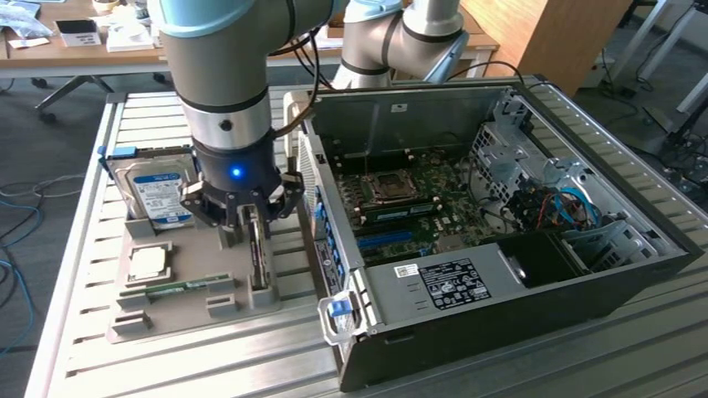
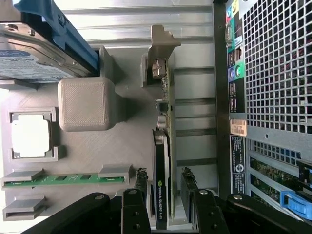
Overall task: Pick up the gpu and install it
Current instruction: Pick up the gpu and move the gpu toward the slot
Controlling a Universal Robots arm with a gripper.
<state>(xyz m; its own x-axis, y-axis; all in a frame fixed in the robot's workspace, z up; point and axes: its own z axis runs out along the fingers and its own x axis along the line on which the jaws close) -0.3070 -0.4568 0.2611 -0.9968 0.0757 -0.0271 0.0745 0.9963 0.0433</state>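
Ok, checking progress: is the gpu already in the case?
No, the gpu stands on edge in the grey holder, the claw straddling it.

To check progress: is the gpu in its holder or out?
In: the gpu stands on edge in the gray holder, gripper open around it.

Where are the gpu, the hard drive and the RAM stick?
gpu (image 2: 161, 165): wrist view, on the black heatsink edge.
hard drive (image 1: 164, 199): exterior view, on its label.
RAM stick (image 2: 63, 179): wrist view, on its green board.
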